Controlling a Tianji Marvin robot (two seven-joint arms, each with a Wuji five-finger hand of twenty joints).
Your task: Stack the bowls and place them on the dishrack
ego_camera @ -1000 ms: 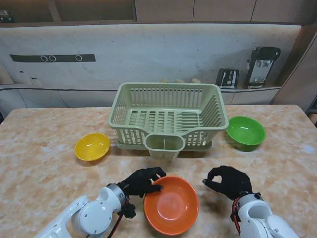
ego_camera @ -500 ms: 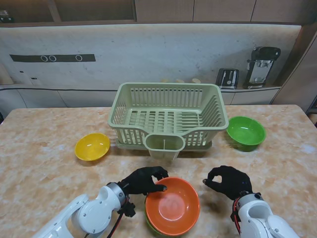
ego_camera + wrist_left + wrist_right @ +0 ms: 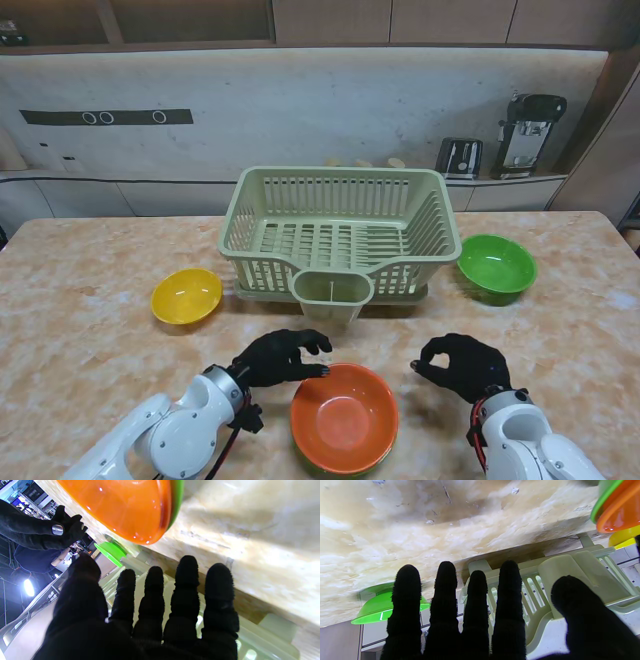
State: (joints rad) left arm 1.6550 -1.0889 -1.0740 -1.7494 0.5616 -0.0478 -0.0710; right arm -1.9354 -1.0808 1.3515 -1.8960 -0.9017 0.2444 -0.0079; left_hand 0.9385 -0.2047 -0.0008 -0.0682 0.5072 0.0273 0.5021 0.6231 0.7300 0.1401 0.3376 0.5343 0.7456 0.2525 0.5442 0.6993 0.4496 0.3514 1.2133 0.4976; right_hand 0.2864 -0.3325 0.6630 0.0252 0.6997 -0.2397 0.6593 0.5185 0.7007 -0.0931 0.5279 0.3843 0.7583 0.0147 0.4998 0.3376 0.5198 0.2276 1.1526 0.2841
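Four bowls: orange bowl (image 3: 344,417) nested in green, yellow bowl (image 3: 186,296), green bowl (image 3: 497,265).

Four bowls: one orange bowl (image 3: 344,417) nested in a green one whose rim (image 3: 385,461) shows beneath it, one yellow bowl (image 3: 186,296), one separate green bowl (image 3: 497,265). One dishrack (image 3: 338,237) with one cup-shaped holder (image 3: 332,294) on its front. Two gloved hands, left hand (image 3: 277,357) and right hand (image 3: 462,366). One table (image 3: 90,350).
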